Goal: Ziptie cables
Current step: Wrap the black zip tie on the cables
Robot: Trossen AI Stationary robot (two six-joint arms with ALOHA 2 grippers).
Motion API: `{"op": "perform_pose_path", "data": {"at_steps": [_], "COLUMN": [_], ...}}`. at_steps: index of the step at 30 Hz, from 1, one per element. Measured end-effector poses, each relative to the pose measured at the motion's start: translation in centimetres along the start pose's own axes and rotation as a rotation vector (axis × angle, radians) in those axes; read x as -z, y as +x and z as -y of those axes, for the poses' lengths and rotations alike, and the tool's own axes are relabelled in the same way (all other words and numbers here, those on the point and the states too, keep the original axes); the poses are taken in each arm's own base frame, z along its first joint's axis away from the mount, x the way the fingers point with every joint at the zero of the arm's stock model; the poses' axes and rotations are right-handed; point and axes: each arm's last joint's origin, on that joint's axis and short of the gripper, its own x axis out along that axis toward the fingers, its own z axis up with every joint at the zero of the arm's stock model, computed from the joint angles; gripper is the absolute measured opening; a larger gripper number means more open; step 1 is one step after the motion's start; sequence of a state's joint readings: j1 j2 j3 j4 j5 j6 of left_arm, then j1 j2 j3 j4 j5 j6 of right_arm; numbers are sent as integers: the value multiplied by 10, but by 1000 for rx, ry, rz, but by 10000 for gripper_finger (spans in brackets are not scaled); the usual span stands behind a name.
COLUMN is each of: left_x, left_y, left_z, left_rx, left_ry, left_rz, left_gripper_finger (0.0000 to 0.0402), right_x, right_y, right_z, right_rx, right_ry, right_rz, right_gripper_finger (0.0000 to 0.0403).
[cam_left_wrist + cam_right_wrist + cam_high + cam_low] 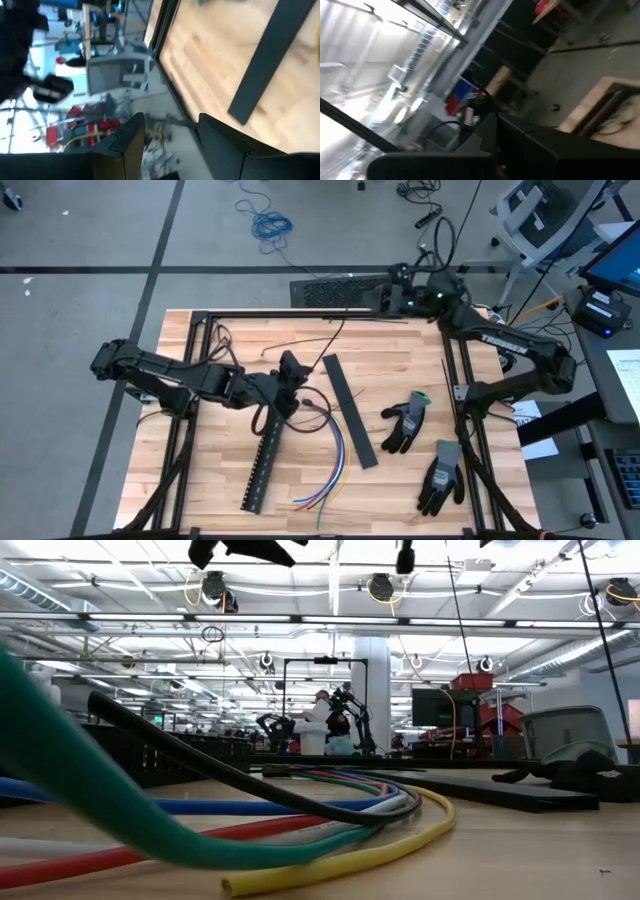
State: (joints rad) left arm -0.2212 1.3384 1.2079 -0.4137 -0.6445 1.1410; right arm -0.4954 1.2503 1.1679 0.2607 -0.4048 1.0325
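Both arms reach over the table (200, 470) from above: the left gripper (290, 368), fingers spread and empty, hovers mid-table; the cables (335, 455) run from just beside it toward the near edge. The right gripper (385, 298), pressed together, moves at the far edge, well apart. At table level, the cables (250, 830) curve close by. Past the left fingers (127, 142), a flat black strip (270, 60) lies on wood.

left tool (291, 366): mid-table, fingers parted | right tool (385, 298): far edge, fingers together

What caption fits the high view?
Left gripper open above the cables; right gripper moving at the table's far edge.
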Motion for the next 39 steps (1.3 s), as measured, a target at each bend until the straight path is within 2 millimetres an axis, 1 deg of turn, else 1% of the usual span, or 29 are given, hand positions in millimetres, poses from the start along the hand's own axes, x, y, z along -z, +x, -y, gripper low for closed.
{"op": "perform_pose_path", "data": {"at_steps": [2, 5, 7, 9, 13, 19, 21, 26, 31, 39], "left_x": [3, 7, 10, 14, 19, 13, 12, 10, 8, 7], "left_y": [2, 5, 8, 11, 17, 16, 15, 14, 13, 11], "left_z": [-1, -3, -4, -6, -15, -35, -38, -37, -40, -46], "left_rx": [-2, -1, 10, 17, -19, -154, -176, -160, -188, -249], "left_ry": [5, 4, -3, -15, -47, -114, -93, -60, -11, -7], "left_rz": [-16, -25, -13, -5, 45, 272, 320, 368, 399, 436], "left_gripper_finger": [182, 182, 182, 182, 182, 182, 182, 182, 182, 182], "right_x": [-7, -16, -18, -14, 0, 22, 26, 34, 42, 44], "right_y": [-10, -25, -31, -32, -26, -6, -2, 9, 19, 29], "right_z": [-3, -15, -21, -22, -21, -18, -17, -16, -14, -6], "right_rx": [9, -12, -24, -11, 17, 20, 20, 10, 7, 21], "right_ry": [-51, -65, -49, -32, 7, 48, 51, 102, 135, 164], "right_rz": [15, 64, 75, 51, -24, -114, -120, -106, -91, -50], "right_gripper_finger": [0, 0, 0, 0, 0, 0, 0, 0, 0, 0]}}
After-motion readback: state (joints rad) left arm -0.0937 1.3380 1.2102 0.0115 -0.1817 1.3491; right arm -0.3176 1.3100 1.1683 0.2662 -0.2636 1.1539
